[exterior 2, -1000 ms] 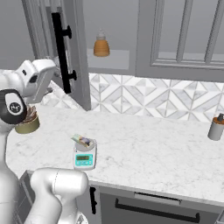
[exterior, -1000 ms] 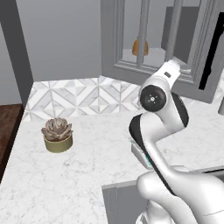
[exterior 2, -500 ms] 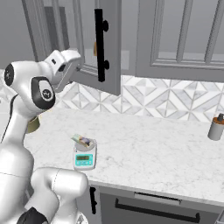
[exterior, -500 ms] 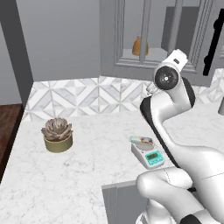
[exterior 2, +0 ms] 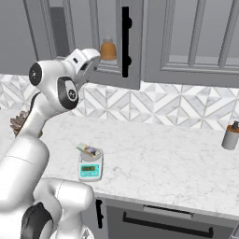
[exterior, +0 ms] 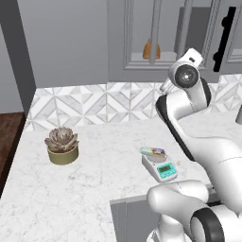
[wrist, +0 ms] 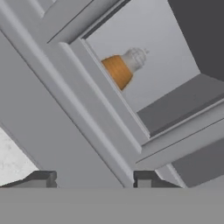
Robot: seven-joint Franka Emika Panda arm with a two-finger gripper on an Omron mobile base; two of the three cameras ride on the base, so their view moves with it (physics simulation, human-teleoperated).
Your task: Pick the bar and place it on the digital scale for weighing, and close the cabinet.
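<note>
While pressed up near the glass-paned cabinet (exterior 2: 119, 51) door, fingers (wrist: 41, 178) parted, gripping nothing. Bar (exterior 2: 87, 150) already lying on digital scale (exterior 2: 90, 166) on the counter (exterior 2: 163, 158): weighing step apparently done. Door seemingly nearly shut, orange-brown bottle (exterior 2: 108, 49) inside; final closing probably left.

White marble counter (exterior: 94, 189) here. Little succulent pot (exterior: 62, 146) sits toward the left, digital scale (exterior: 160, 167) near the front edge with the bar (exterior: 153, 151) on its plate, and a small canister (exterior 2: 229, 136) far right by the backsplash.
</note>
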